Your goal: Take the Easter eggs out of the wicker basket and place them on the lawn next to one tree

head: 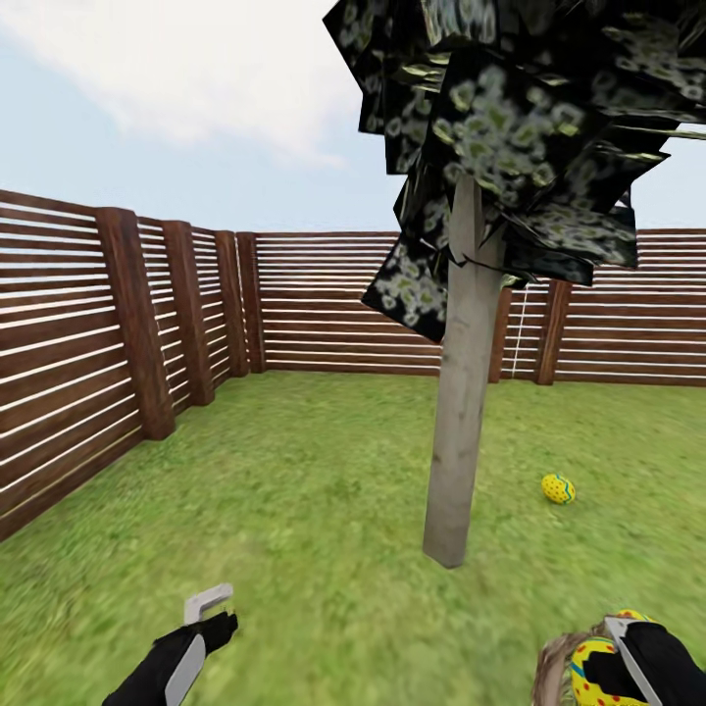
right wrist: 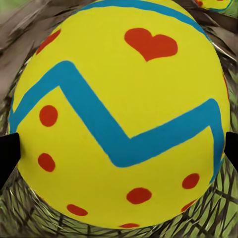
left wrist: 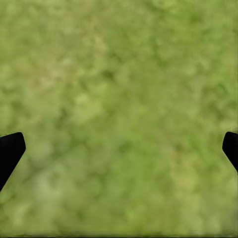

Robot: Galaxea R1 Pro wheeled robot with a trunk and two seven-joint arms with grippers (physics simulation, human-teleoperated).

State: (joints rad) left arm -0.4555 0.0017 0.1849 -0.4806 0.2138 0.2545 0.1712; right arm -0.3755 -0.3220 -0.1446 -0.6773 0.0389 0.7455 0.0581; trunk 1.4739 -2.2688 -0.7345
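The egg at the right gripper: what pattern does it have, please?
Yellow egg, blue zigzag, red dots and heart; right wrist view.

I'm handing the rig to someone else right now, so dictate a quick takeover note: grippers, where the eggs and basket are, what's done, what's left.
Left gripper: open, nothing in it, over the green grass lawn.
Right gripper: fingers on either side of a yellow zigzag-painted Easter egg at the brown wicker basket; firm grip not confirmed.
Done: one yellow egg lies on the grass near the pale grey-beige tree trunk.
Left: lift this egg out, set it by the same tree. A second egg shows just behind it in the basket.

fence [head: 324, 304]: brown slats | sky [head: 147, 147]: pale blue, white cloud
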